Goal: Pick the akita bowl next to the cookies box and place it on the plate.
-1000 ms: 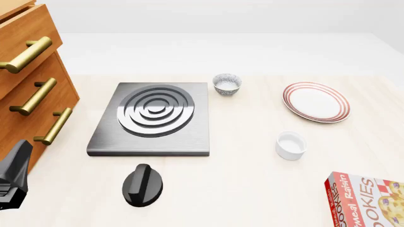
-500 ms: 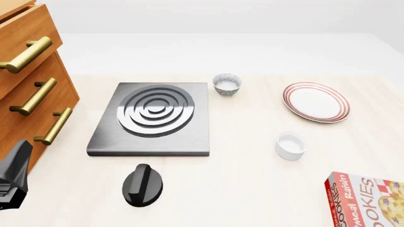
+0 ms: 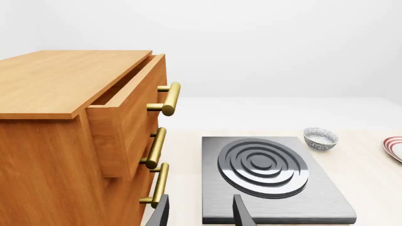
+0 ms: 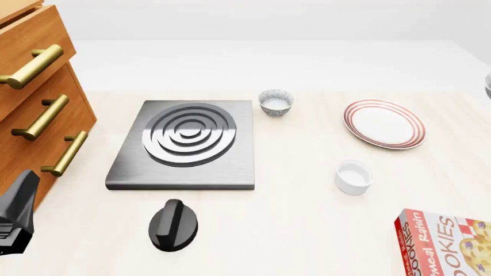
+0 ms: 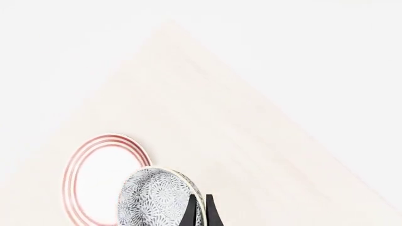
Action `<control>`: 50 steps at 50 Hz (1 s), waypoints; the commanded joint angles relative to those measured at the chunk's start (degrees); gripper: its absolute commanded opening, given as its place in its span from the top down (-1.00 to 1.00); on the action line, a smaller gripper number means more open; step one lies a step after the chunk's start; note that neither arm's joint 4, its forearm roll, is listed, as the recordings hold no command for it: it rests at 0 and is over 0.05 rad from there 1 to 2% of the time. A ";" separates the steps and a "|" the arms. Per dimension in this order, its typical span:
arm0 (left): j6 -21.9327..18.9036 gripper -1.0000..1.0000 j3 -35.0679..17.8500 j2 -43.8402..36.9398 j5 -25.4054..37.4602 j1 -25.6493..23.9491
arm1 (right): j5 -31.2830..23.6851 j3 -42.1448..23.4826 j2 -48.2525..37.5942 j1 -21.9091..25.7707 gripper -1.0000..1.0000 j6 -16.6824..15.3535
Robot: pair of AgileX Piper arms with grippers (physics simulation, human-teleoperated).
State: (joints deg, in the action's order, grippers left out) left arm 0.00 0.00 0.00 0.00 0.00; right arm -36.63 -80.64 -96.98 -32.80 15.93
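Since the earlier frame, a grey sliver has entered at the front view's right edge. Your left gripper idles spread apart and empty by the wooden drawer cabinet. Your right gripper pinches the patterned akita bowl by its rim, to the right of the red-ringed white plate. Nearest you lies the red cookies box.

Front view: dark stove plate centre-left with black knob at its 6 o'clock. Patterned bowl at stove's 2 o'clock. Red-ringed plate at 3 o'clock of bowl, apart. White ramekin at plate's 7 o'clock. Cookies box at ramekin's 5 o'clock. Wooden drawers at frame's 9 o'clock. Dark arm part at 8 o'clock.
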 commanded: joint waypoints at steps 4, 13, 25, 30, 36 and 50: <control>0.00 -1.00 0.00 0.00 0.00 0.00 | 0.25 -1.58 -1.49 3.20 1.00 1.84; 0.00 -1.00 0.00 0.00 0.00 0.00 | 0.62 -2.81 -3.14 5.90 1.00 2.93; 0.00 -1.00 0.00 0.00 0.00 0.00 | 2.45 -3.40 -5.79 10.63 1.00 5.90; 0.00 -1.00 0.00 0.00 0.00 0.00 | 2.84 -4.30 -7.19 12.11 1.00 6.48; 0.00 -1.00 0.00 0.00 0.00 0.00 | 3.32 -5.12 -8.63 13.33 1.00 7.13; 0.00 -1.00 0.00 0.00 0.00 0.00 | 5.87 -4.93 -11.59 15.45 1.00 8.83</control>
State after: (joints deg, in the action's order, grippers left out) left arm 0.00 0.00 0.00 0.00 0.00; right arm -32.26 -85.14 -106.76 -19.01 23.49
